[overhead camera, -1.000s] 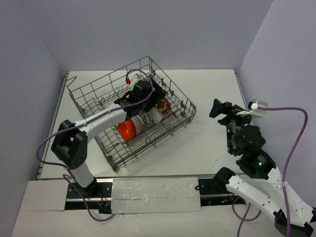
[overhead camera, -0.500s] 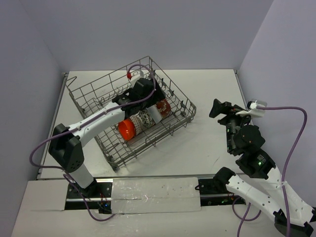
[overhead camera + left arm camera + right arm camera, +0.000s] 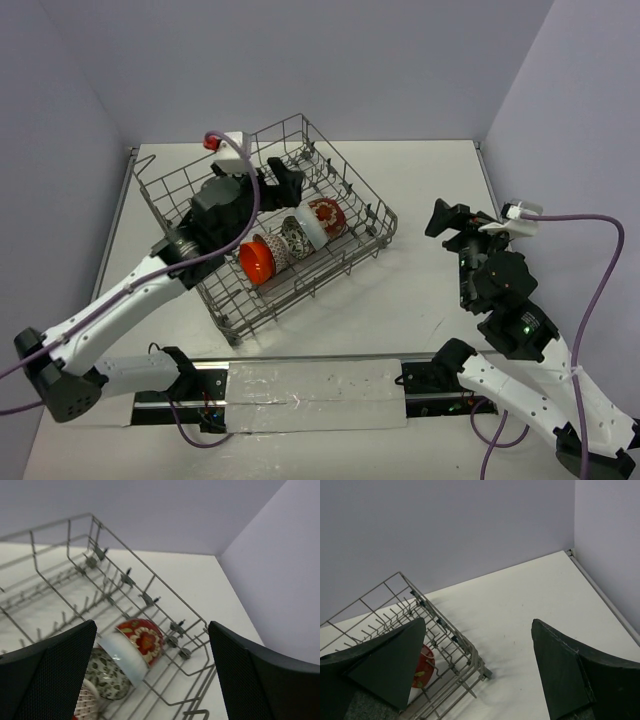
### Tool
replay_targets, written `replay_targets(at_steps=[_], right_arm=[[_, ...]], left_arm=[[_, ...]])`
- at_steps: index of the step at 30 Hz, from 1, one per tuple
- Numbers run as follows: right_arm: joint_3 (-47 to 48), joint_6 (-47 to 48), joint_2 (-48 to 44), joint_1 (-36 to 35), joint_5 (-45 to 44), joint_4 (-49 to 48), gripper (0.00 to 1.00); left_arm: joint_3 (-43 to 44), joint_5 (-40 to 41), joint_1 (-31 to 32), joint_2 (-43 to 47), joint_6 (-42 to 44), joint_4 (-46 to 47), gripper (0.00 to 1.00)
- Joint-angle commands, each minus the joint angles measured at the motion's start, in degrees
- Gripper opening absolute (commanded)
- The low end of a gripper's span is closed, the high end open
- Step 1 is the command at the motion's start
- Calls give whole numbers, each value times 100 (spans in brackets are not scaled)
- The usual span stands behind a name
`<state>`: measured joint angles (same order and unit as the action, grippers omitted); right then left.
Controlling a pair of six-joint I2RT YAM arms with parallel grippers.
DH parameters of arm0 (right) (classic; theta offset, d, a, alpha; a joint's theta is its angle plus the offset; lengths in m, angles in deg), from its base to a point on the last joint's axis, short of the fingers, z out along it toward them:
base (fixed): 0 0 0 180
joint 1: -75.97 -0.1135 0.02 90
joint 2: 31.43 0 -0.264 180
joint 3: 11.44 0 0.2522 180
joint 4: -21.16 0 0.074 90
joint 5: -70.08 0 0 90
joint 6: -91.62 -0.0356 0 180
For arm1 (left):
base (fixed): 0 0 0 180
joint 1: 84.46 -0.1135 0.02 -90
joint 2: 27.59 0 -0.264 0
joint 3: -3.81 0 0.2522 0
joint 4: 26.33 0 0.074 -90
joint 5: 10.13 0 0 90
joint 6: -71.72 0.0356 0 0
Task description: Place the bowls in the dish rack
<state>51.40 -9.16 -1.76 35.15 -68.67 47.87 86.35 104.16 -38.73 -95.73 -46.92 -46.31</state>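
With my left fingers (image 3: 55,675) spread empty above the dish rack (image 3: 345,264) and my right fingers (image 3: 570,670) spread empty well beside it, the bowls (image 3: 292,240) leaned on edge inside, and I feared a careless left-arm swing could topple one.

The dish rack (image 3: 352,250) sat on the worktop (image 3: 430,190). Several bowls (image 3: 291,238) stood in a row inside it, toward its right side.
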Motion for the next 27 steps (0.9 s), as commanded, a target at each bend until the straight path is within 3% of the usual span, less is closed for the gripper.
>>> replay_targets(at_steps=[1,3,5,9,17,21,27], right_arm=[[330,155,-101,12,-249,-73,94],[313,365,-198,21,-301,-108,94],[278,602,-408,21,-380,-196,96],[251,850,-576,13,-425,-206,98],[32,982,-919,21,-267,-240,96],[-65,1017,-1033,13,-223,-372,95],[-83,1000,-972,12,-170,-390,94]], left_arm=[[-48,312,-3,652,1501,552,99],[-31,636,-3,1046,1817,359,99],[-83,1512,-3,1450,1993,184,99],[-337,2219,-3,2223,2073,33,99],[-1041,2640,-3,3789,1731,-625,99],[-1006,3204,-3,4106,1555,-1423,99],[-1112,3126,-3,4335,1265,-1777,99]])
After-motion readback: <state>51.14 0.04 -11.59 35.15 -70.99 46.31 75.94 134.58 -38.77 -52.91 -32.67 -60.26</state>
